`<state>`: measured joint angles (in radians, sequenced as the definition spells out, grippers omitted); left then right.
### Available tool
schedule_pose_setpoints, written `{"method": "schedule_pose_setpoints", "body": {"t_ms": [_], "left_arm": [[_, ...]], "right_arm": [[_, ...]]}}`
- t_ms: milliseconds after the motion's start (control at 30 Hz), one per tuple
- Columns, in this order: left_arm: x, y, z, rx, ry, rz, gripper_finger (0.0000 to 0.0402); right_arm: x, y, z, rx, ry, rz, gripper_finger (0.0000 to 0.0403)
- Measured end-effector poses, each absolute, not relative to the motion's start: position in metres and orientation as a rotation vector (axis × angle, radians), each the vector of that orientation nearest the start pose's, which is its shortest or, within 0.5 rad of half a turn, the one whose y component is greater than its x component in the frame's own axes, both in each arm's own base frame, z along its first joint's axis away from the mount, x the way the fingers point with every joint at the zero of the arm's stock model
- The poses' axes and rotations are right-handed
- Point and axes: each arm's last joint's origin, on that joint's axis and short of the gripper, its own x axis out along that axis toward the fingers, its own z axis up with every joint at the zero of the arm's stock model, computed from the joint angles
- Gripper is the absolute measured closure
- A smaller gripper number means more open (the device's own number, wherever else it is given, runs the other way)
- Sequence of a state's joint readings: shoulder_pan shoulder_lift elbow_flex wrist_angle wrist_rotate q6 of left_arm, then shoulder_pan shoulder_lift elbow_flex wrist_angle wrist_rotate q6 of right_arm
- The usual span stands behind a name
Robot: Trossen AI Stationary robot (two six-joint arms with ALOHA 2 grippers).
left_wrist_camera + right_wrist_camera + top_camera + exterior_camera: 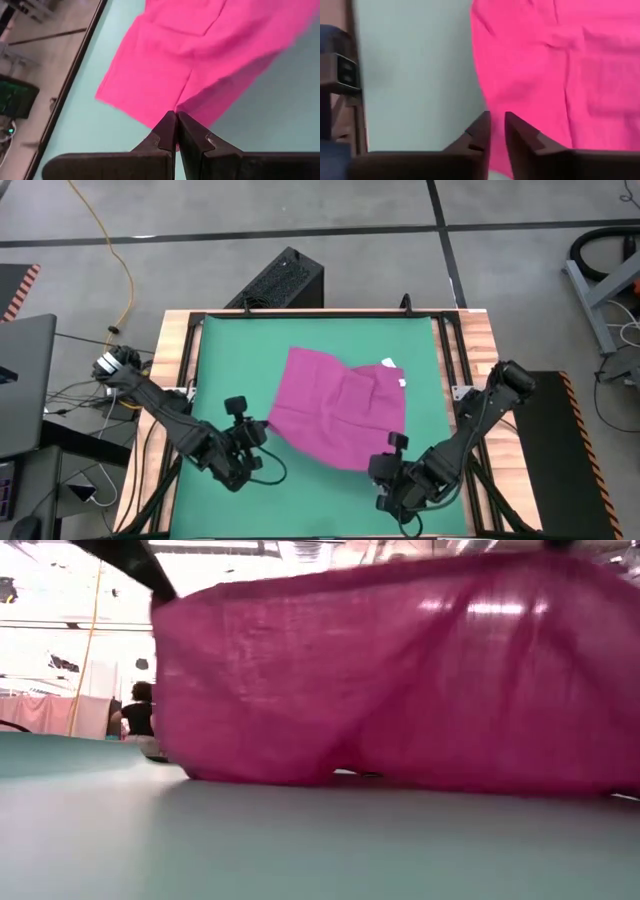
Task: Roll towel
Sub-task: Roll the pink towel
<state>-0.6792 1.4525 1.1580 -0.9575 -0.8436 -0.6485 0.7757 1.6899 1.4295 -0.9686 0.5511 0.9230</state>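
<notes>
The towel (338, 408) lies in the middle of the high view on the green mat (230, 350) covering the worktop, rumpled and partly folded over, but no roll is formed; I judge nearly all the rolling is left. At the lower left, the left gripper (176, 131) has its jaws closed on the towel's near edge. At the lower right, the right gripper (497, 131) shows jaws slightly parted at the towel's edge. No container is in view.

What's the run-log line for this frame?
towel: unrolled on green mat | left end effector: shut on towel edge | right end effector: slightly parted at towel edge
</notes>
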Motion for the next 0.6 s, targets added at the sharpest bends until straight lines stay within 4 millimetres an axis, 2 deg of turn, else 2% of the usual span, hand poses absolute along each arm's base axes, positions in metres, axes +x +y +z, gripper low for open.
{"method": "schedule_pose_setpoints", "body": {"t_ms": [200,367,500,600], "left_arm": [[0.206,-0.157,0.266,0.207,0.822,0.448,0.0401],[0.202,-0.162,0.266,0.185,0.809,0.437,0.0401],[0.203,-0.163,0.267,0.176,0.79,0.44,0.0401],[0.204,-0.164,0.267,0.17,0.784,0.438,0.0401]], "right_arm": [[0.231,0.24,0.252,0.121,0.916,-0.297,0.0254],[0.237,0.26,0.221,0.149,0.866,-0.239,0.0219],[0.249,0.278,0.186,0.025,0.889,-0.133,0.0206],[0.258,0.284,0.167,-0.022,0.9,-0.099,0.0206]]}}
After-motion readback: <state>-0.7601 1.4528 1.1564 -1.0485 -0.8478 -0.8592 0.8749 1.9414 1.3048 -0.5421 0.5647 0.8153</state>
